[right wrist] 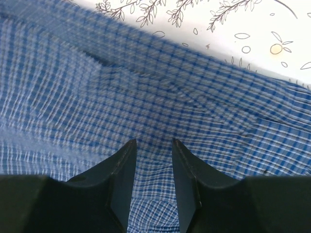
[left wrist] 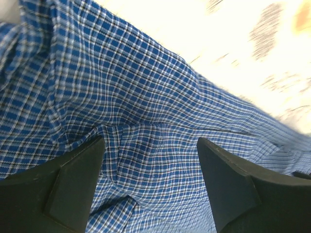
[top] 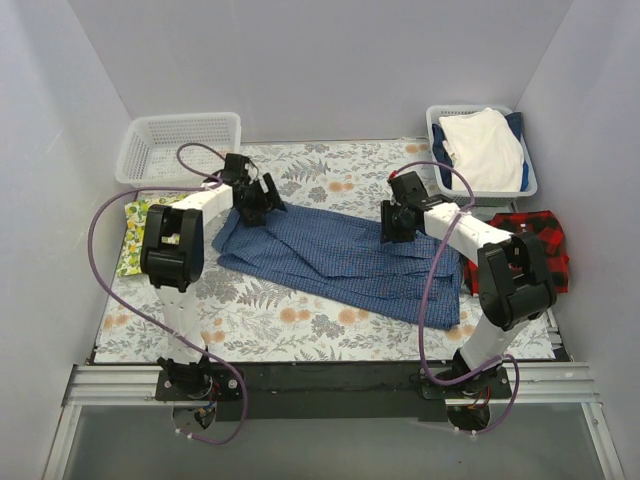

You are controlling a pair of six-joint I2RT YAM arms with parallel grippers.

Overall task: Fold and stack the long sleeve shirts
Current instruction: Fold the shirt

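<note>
The blue shirt with a fine small check (top: 340,262) is lying spread out in the middle of the top view. It is running from the upper left toward the lower right over the table with a white cloth printed with leaves and orange flowers (top: 260,320). Both arms are reaching onto this shirt.

The left gripper (top: 262,205) is standing at the upper left end of the shirt. In the left wrist view (left wrist: 150,160) its two black fingers (left wrist: 68,189) are standing wide apart at the bottom of the frame. The checked cloth is wrinkling into a low raised fold between them. The tips are lying close to the cloth, but they are not closing on anything.

The right gripper (top: 395,228) is standing on the upper edge of the shirt, right of centre in the top view. In the right wrist view (right wrist: 153,143) its fingers (right wrist: 119,184) are standing only a little apart. The blue check is filling the narrow gap between them. I cannot tell whether any cloth is pinched there, and the left part of this frame is blurred.

The red-and-black buffalo plaid shirt (top: 535,240) is lying crumpled at the right edge of the table, just beside the right arm. A white plastic basket (top: 470,108) in the upper right is holding a plain white garment (top: 485,150). A second white plastic basket (top: 180,145) is sitting in the upper left, and a yellow lemon-print cloth (top: 133,235) is lying at the left edge
</note>
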